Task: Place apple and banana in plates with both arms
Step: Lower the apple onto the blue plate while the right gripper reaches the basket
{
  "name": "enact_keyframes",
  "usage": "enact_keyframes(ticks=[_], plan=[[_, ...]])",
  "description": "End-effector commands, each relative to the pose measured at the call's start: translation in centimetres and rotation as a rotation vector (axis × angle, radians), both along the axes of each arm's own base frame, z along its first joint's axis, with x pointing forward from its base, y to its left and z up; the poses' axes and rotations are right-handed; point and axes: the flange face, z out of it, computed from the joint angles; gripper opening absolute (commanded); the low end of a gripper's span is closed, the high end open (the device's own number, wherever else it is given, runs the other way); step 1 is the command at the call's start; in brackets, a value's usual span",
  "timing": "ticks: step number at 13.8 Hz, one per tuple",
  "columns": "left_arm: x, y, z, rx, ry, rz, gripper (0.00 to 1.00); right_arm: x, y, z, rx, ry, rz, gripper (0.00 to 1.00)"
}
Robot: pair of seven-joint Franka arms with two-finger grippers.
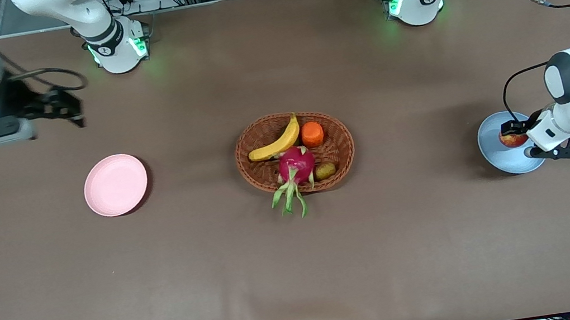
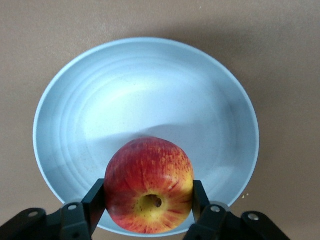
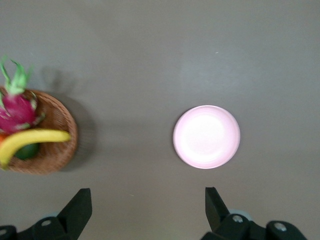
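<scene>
With the left gripper [image 2: 149,200] clamped on the apple [image 2: 149,186] over the blue plate [image 2: 75,115], lower it until it sits inside the rim before releasing — the right gripper [image 3: 148,210], fingers apart, moves fast high over the table, banana [image 1: 275,142] still in the basket [image 1: 339,146].

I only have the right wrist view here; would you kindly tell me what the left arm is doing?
Observer: The left claw is shut on the apple over the blue plate.
Operator: Thank you. Is anything hidden from me in the basket?
Observer: Yes, an orange fruit lies beside the banana.
Operator: And where is the right claw?
Observer: The right claw, open, is near the right arm's end, high over the table behind the pink plate.
</scene>
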Motion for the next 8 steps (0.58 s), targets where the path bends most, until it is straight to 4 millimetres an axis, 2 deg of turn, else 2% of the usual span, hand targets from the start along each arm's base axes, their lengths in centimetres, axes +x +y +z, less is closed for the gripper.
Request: enact_keyframes(ticks=[1,3,6,8], plan=[[-0.2,0.2,0.1,0.009,-0.015,-0.015,0.57,-0.8,7.1,-1.6,-0.020,-0.008,-0.106,1.00],[-0.1,0.3,0.1,0.010,-0.016,-0.015,0.68,-2.0,11.6,-3.7,-0.046,0.015,-0.121,1.00],[-0.1,0.7,-0.2,0.008,-0.014,-0.007,0.88,-3.4,16.4,-7.0,-0.091,0.056,-0.050,1.00],[-0.1,0.6,-0.7,0.004,-0.007,-0.008,1.00,-4.1,20.2,-10.6,-0.128,0.071,-0.052,1.00]])
